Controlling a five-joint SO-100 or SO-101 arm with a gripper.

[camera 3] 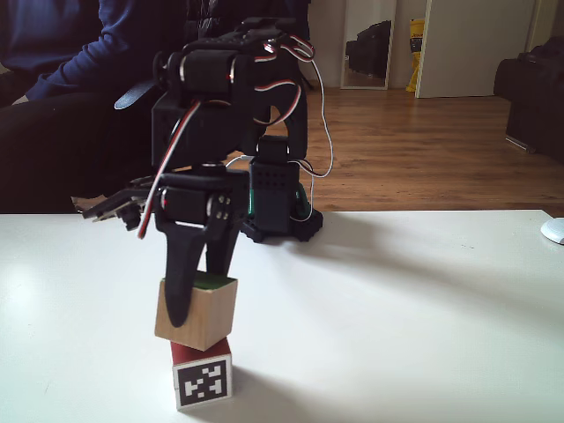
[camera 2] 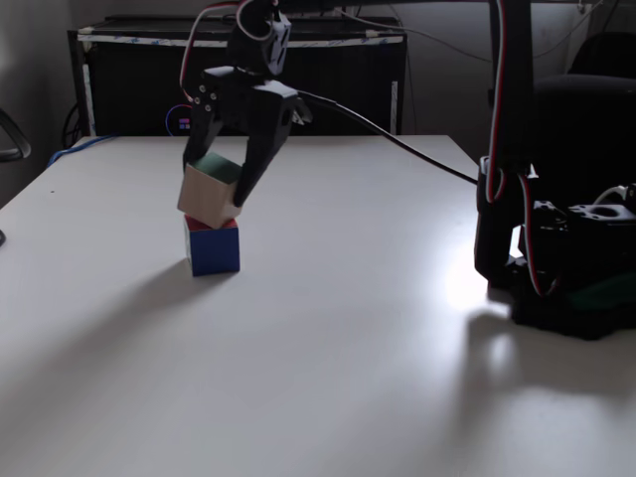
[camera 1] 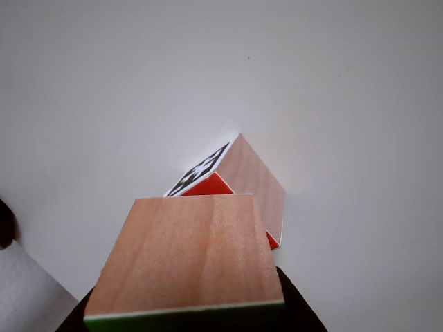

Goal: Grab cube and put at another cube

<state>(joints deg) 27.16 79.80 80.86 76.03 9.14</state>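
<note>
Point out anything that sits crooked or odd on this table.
The green-faced cube, clamped in the end effector, sits tilted on the red-faced cube rather than flat. In a fixed view it leans and overhangs the lower cube's left side. Nothing else stands out.

Other view rides close above the cube [camera 1: 185, 259], looking down at the tabletop [camera 1: 104, 90]. Both fixed views look across the table (facing roughly opposite ways), sharing the stacked cubes.

black arm [camera 3: 229, 106], red and white cables [camera 3: 172, 159]
</note>
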